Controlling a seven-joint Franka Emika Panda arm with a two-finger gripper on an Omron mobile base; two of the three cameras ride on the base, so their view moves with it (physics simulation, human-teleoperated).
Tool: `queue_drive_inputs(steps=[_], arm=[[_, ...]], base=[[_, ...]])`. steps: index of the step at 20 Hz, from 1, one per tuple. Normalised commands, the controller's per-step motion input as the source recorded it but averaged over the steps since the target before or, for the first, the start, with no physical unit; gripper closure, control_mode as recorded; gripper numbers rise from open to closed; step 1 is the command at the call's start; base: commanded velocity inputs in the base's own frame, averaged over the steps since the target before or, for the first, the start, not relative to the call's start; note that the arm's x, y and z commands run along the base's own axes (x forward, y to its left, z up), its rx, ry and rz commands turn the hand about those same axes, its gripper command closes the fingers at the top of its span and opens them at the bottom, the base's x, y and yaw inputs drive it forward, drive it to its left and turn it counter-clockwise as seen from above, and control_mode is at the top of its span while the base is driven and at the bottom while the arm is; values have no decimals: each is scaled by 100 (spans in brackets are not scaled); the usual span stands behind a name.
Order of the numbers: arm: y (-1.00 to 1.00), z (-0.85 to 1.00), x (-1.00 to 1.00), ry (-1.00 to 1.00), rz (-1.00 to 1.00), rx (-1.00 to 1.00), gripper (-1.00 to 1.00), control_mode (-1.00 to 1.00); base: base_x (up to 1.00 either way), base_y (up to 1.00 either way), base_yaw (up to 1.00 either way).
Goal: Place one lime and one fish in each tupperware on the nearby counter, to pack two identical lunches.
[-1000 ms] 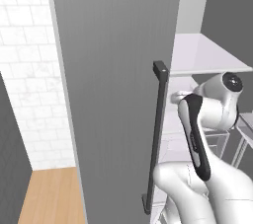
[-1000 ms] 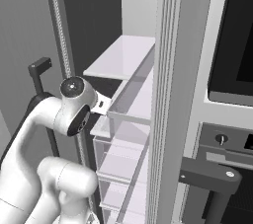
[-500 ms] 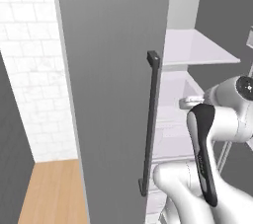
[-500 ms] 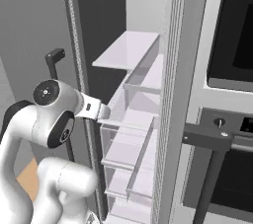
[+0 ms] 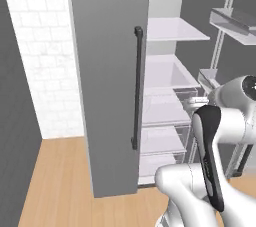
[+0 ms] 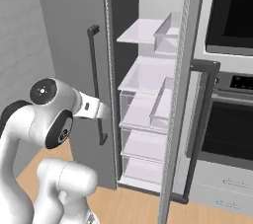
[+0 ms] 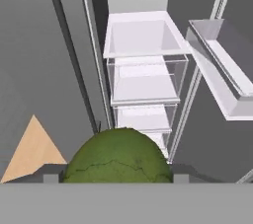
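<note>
Standing w/ the fridge open in front of the robot: in the hand view a green lime [image 7: 118, 156] sits at bottom centre, bumpy skin w/ a faint crack line, pressed right up against the camera and set betw. the two finger stubs, so the gripper [image 7: 116, 176] is clamped on the lime. Fingertips themselves barely show, just grey nubs at the lime's left and right edges. Beyond it, centre frame, fridge interior [image 7: 141, 70]: white tray-like shelf up top, clear drawers stacked below. Door bin [image 7: 225, 77] runs along the right side, pale and angled. Wedge of wood floor [image 7: 32, 149] at lower left. Left base view: big grey fridge door [image 5: 107, 81] takes the centre, dark vertical bar handle [image 5: 137, 88] on its right edge; white tile wall [image 5: 37, 56] at left, wood floor below it. Shelves show to the right of the door, upper right to mid right. White arm [image 5: 215, 171] w/ a dark strip fills the lower right. Right base view: arm's round joint [image 6: 49, 112] at mid left, wrist reaching right toward the fridge opening at centre; the hand itself is in plain view at the wrist's end there. Dark bar handle on the open fridge door, black oven at the right, pale drawers underneath at lower right.
</note>
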Motion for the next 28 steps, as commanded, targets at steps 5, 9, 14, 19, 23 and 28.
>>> queue_drive_inputs(steps=[5,9,14,19,23,28], arm=[[0,0,0,0,0,0,100,100],[0,0,0,0,0,0,100,100],[0,0,0,0,0,0,100,100],[0,0,0,0,0,0,100,100],[0,0,0,0,0,0,100,100],[0,0,0,0,0,0,100,100]], base=[[-94,-53,-34],[-49,-77,-53],[17,-67,-55],[80,-58,-44],[100,-16,-24],[100,-38,-4]])
